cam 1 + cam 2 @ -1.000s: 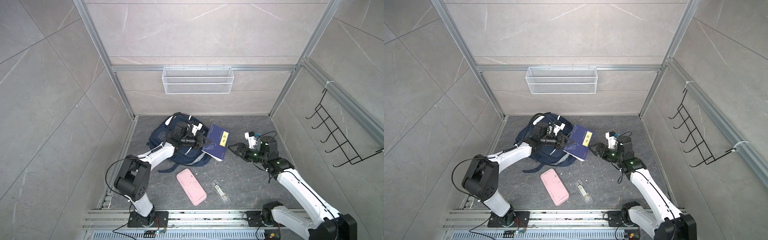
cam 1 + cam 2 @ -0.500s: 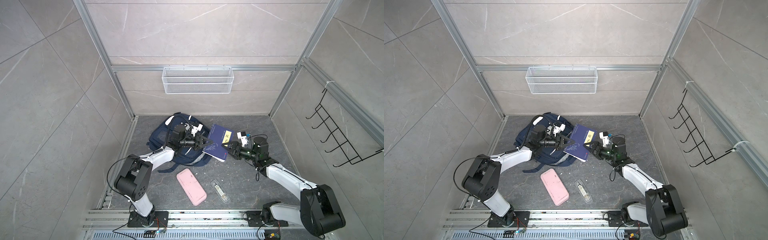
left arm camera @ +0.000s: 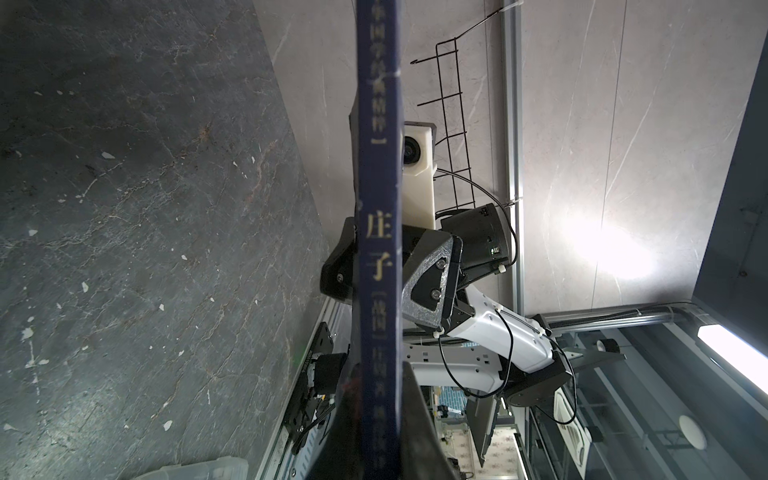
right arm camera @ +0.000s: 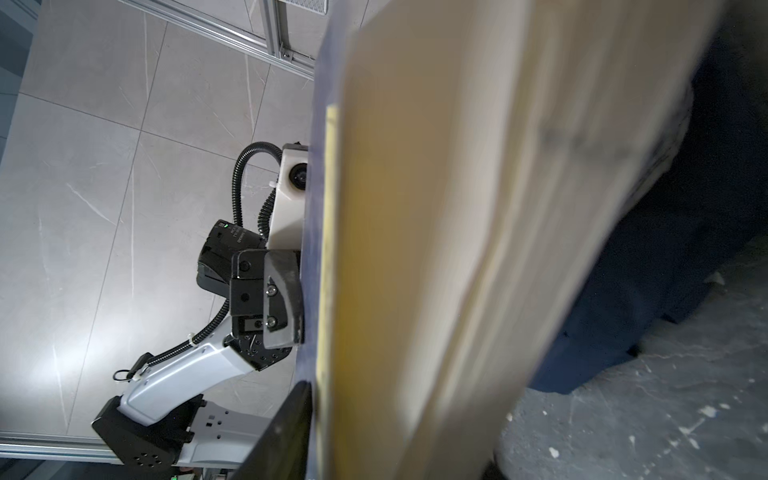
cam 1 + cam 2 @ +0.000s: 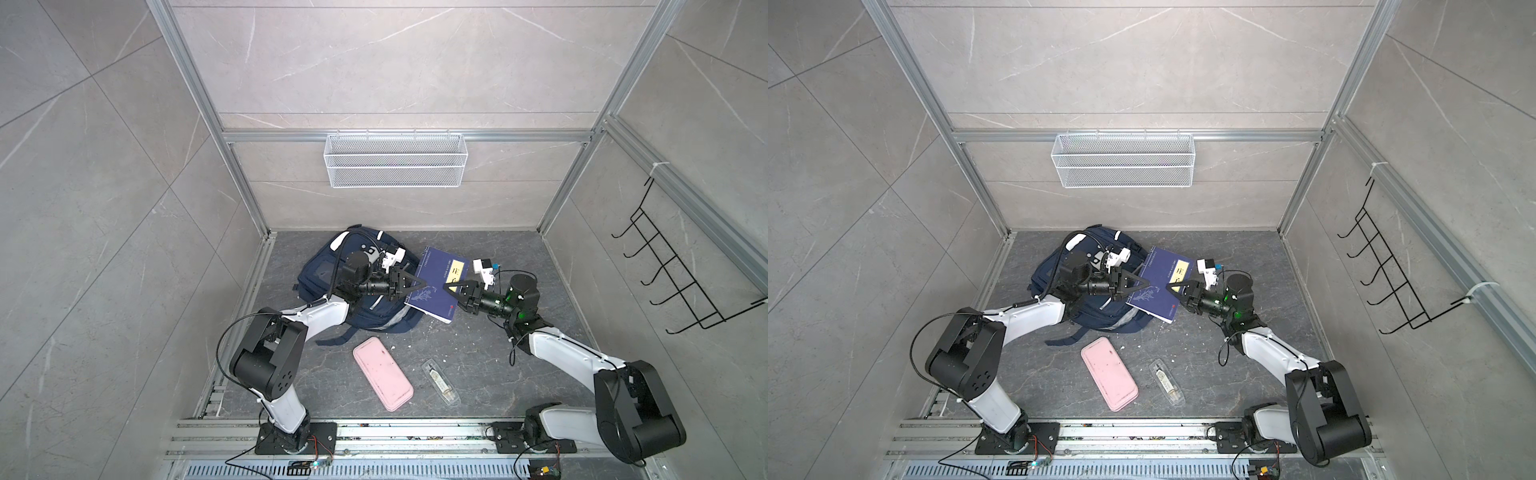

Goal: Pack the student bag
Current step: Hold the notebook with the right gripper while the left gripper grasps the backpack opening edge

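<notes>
The student bag (image 5: 328, 274) (image 5: 1050, 282), navy blue, lies at the back left of the floor. A navy book with a yellow label (image 5: 436, 286) (image 5: 1158, 286) hangs tilted just above the bag's right side. My left gripper (image 5: 422, 284) (image 5: 1144, 284) is shut on its spine edge (image 3: 378, 208). My right gripper (image 5: 448, 286) (image 5: 1170, 286) is open round the opposite, page-side edge (image 4: 415, 249) by the label. In the left wrist view its fingers (image 3: 428, 282) flank the book. In the right wrist view one black finger (image 4: 291, 424) lies against the cover; its other finger is hidden.
A pink case (image 5: 382, 374) and a clear plastic case (image 5: 440, 382) lie on the floor in front of the bag. A bag strap (image 5: 336, 338) trails toward them. A white wire basket (image 5: 395, 160) hangs on the back wall, a black hook rack (image 5: 673, 270) on the right wall.
My right gripper has moved left to the book's free edge and has its jaws open round it. The left gripper still holds the book in much the same place.
</notes>
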